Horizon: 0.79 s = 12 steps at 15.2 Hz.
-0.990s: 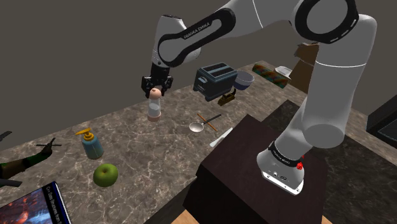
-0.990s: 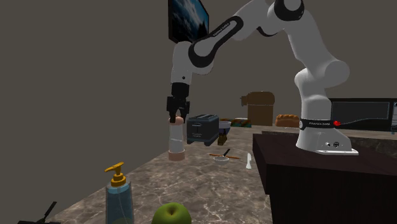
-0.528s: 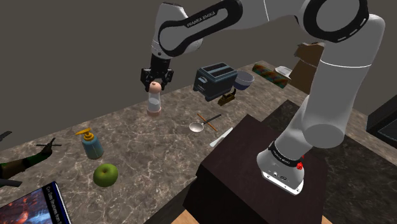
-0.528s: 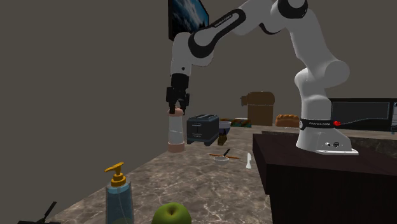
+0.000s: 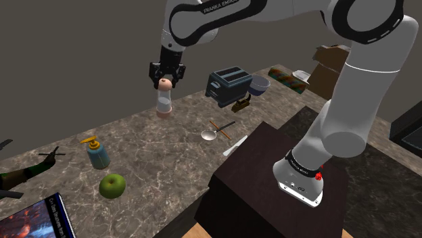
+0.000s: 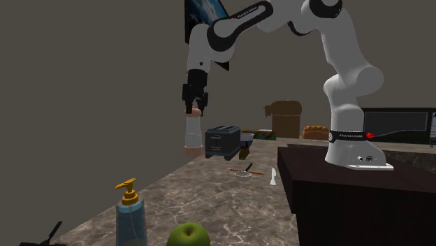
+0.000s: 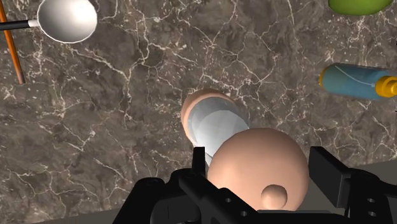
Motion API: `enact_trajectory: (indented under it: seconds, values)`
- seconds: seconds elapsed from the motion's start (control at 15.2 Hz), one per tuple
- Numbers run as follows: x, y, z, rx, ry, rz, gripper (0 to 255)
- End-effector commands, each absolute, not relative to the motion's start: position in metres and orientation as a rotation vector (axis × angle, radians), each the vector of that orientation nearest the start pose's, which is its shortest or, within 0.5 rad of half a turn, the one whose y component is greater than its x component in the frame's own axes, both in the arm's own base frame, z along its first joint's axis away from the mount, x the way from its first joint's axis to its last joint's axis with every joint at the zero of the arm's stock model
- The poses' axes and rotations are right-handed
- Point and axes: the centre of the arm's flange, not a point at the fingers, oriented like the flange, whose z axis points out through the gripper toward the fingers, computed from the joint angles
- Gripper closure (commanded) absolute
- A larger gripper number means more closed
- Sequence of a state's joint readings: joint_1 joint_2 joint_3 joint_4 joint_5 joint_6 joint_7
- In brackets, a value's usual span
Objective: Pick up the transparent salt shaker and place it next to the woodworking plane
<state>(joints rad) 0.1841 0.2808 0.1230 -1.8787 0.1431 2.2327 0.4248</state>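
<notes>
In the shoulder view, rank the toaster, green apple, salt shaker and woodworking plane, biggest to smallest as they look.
1. toaster
2. green apple and salt shaker: about alike, not ranked
3. woodworking plane, smallest, though farther from the camera

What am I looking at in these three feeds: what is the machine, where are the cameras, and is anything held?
A white robot arm stands on a dark box. The shoulder view looks down from beside that box. The second exterior view looks along the counter from low down. The wrist view looks down past the black jaws. The jaws are shut on the pinkish cap of a clear salt shaker, which hangs above the marbled counter. On the counter lie a green apple, a blue soap dispenser, a small ladle, a dark toaster and, beside it, the woodworking plane.
</notes>
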Motion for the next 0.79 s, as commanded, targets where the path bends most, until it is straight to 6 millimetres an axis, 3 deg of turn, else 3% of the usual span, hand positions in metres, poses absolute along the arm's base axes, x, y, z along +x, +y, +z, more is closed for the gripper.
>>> enact_trajectory:
  seconds: [0.0, 0.73]
  values:
    - [0.598, 0.189, 0.382, -2.959, 0.308, -0.023, 255]
    - [0.598, 0.189, 0.44, -2.959, 0.308, -0.023, 255]
